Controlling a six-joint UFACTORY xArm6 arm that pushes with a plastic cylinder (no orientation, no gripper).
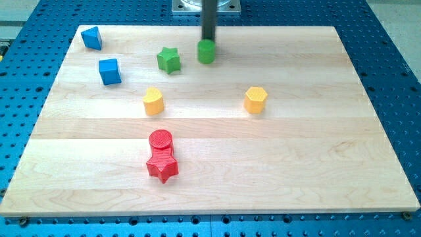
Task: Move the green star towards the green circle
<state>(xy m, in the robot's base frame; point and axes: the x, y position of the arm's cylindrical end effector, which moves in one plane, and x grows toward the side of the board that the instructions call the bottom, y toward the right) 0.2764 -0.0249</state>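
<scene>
The green star lies near the view's top, left of centre. The green circle stands a short way to its right, apart from it. My rod comes down from the view's top and my tip sits right at the top edge of the green circle, touching or just behind it. The tip is to the right of the green star and apart from it.
A blue block and a blue cube lie at the top left. Two yellow blocks lie mid-board. A red circle touches a red star below. The board's edge borders blue perforated table.
</scene>
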